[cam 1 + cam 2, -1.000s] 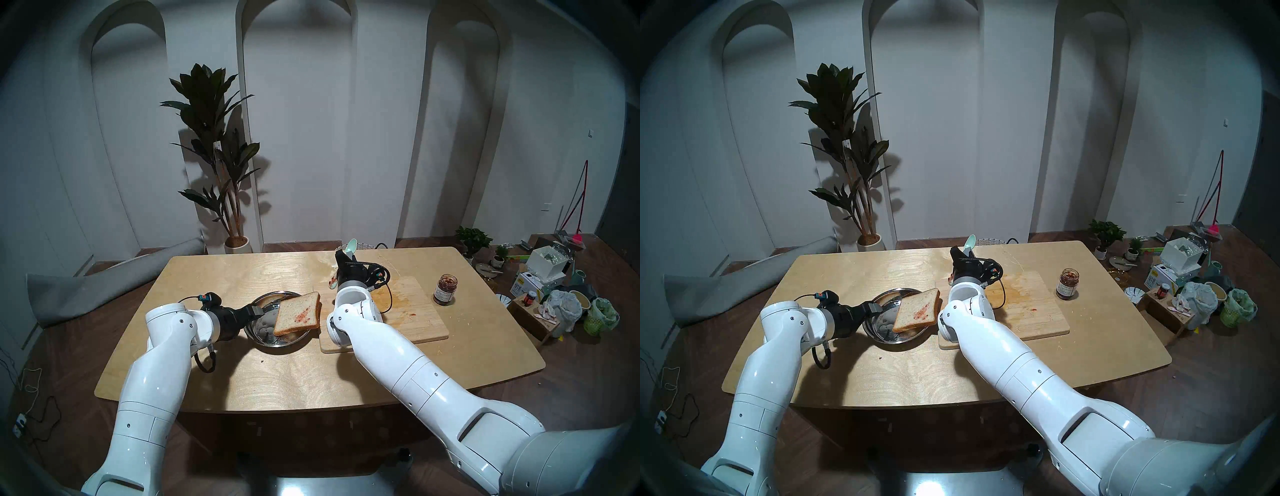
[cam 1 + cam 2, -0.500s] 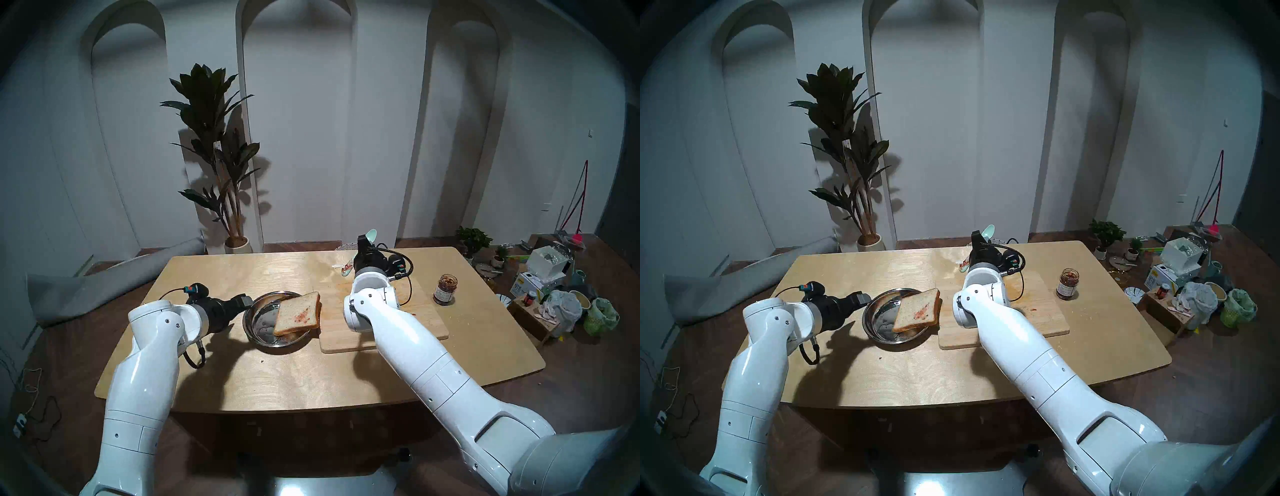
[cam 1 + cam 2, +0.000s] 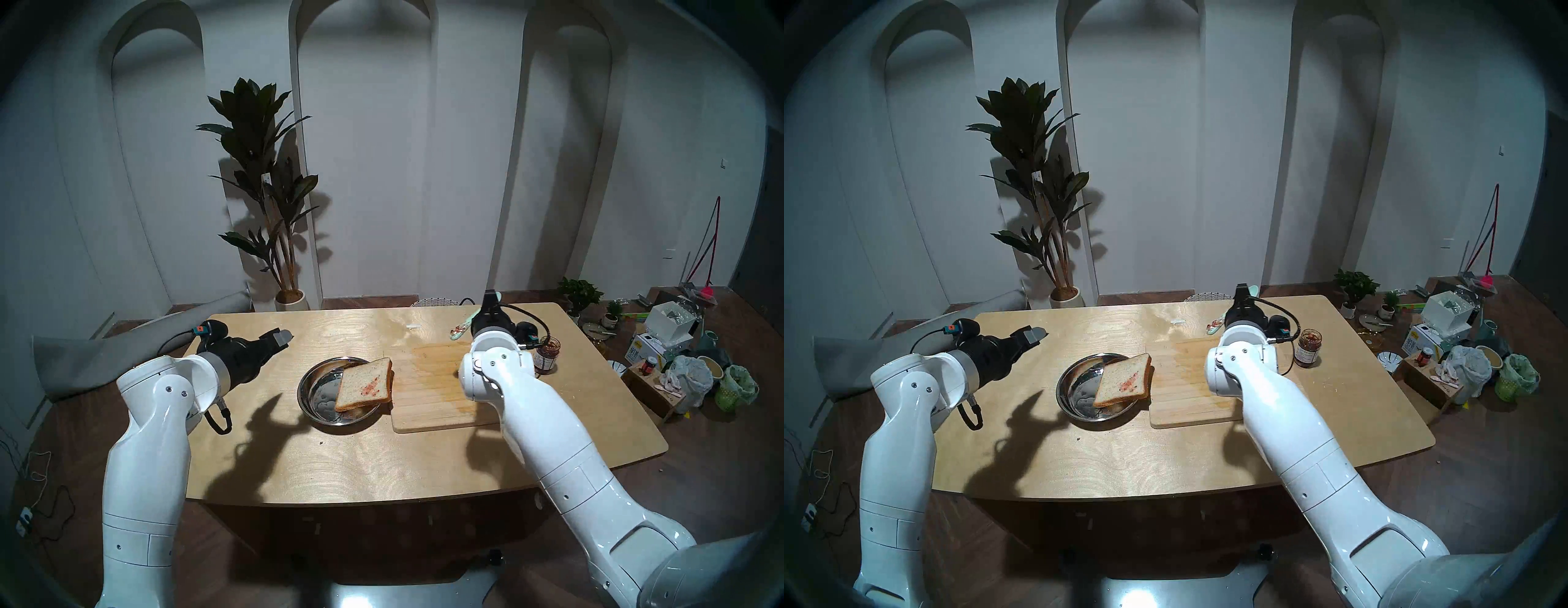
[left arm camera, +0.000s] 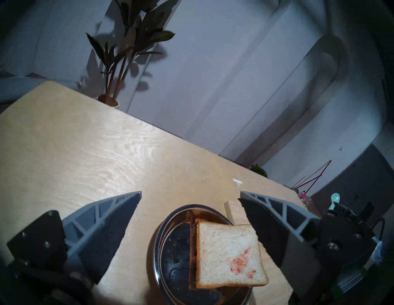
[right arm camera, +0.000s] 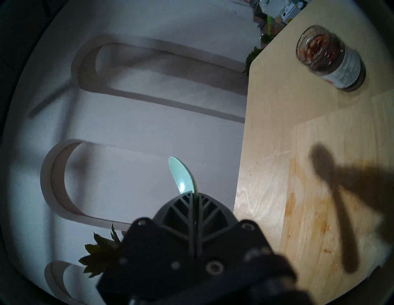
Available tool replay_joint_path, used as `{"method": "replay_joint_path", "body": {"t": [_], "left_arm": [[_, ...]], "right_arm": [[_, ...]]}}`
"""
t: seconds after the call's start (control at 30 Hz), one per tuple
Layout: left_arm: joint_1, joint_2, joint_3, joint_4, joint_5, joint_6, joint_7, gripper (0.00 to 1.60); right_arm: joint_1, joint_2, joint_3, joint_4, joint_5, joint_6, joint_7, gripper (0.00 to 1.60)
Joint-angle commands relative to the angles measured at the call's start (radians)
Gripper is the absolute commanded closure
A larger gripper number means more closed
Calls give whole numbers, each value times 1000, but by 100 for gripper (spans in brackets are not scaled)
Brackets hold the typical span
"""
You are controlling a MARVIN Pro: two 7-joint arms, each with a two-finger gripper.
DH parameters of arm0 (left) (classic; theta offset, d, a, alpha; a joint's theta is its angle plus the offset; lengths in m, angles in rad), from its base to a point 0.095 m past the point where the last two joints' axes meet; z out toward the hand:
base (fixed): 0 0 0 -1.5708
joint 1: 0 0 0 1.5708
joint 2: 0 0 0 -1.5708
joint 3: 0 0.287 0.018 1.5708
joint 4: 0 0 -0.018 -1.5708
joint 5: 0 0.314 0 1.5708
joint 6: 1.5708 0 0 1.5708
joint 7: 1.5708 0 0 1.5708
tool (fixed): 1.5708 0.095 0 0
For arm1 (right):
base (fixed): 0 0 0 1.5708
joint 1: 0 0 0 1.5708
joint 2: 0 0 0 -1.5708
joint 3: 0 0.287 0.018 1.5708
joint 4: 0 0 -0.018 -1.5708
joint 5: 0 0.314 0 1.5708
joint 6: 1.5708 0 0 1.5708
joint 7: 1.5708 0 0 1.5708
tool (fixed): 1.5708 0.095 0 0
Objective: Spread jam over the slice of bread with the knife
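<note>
The knife (image 5: 183,177) is pinched in the closed right hand (image 5: 195,197), jam-smeared end trailing left, near the jam (image 3: 546,354). The left hand (image 4: 189,199) is spread wide and empty, clear of the bread (image 3: 365,384), which overhangs the dish (image 3: 312,384) rim with only a small smear. Pressing on that unsupported edge could tip the bread; jam could be dripped on the bench (image 3: 339,458).

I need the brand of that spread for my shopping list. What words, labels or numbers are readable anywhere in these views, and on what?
Nothing can be read with certainty.
Jam jar, pale label: print is there, too blurred to read.
White box on the floor at the right: yellow mark and dark print, too small to read.
Tag on the tall plant: too small to read.
</note>
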Motion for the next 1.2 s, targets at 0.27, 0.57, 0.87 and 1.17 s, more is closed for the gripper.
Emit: {"method": "replay_joint_path", "body": {"t": [0.27, 0.57, 0.87, 1.17], "left_arm": [[55, -54, 1, -118, -11, -68, -26, 0], [82, -89, 17, -107, 8, -116, -6, 0], [97, -122, 39, -85, 54, -181, 19, 0], [92, -155, 49, -60, 103, -274, 59, 0]], "right_arm": [[-176, 143, 195, -165, 112, 2, -95, 160], [-266, 189, 312, -201, 194, 12, -137, 160], [-346, 203, 437, -242, 290, 30, -167, 160], [-391, 187, 518, -295, 415, 88, -186, 160]]}}
